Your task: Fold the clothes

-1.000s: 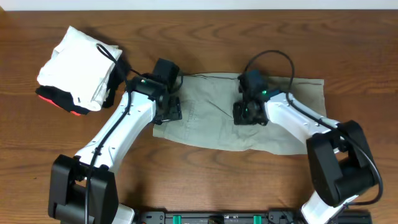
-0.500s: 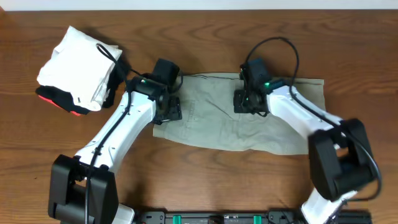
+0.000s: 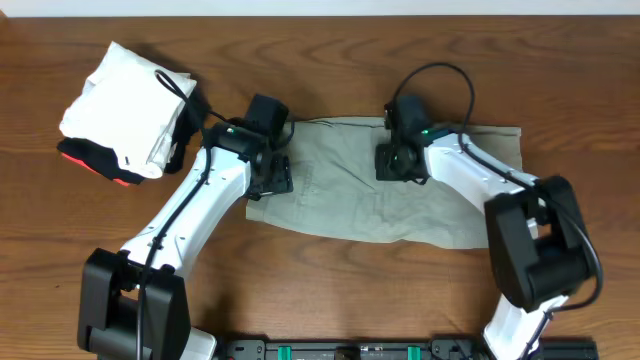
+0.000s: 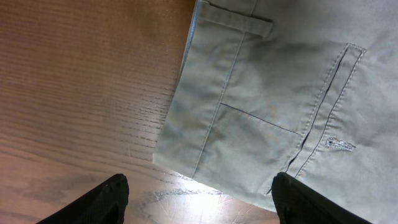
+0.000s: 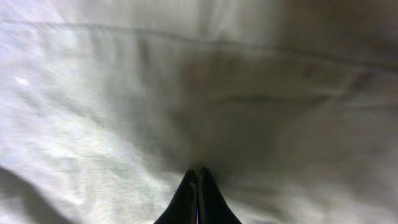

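Lying flat across the middle of the overhead frame, the trousers point(image 3: 350, 200) form a wide khaki grey-green band running from left of centre to the right side, long edges roughly level, lower edge wavy, surface lightly creased. Left wrist view: the trousers point(image 4: 280, 112) fill the upper right of that frame; a belt loop sits at the top edge, with a stitched pocket welt and a buttonhole at right, and one cloth corner points to the lower centre. Left hand point(image 3: 272, 176) sits over the left end of the garment. In its own view the left hand point(image 4: 199, 196) is spread wide, with one dark fingertip in the lower left over bare wood, the other in the lower right over cloth, and the cloth corner between them. Cannot tell whether the tips touch anything. Right hand point(image 3: 398, 165) sits on the upper middle of the garment. In the right wrist view the right hand point(image 5: 198, 193) has its fingers pressed together, tips down at the cloth point(image 5: 186, 93), a dark crease running up from them. Cannot tell whether a fold is caught between them. Worktop point(image 3: 320, 300) is brown wood grain. A stack of folded garments point(image 3: 125, 110) lies in the upper left of the overhead frame, white on top, black and red below, well apart from the trousers.
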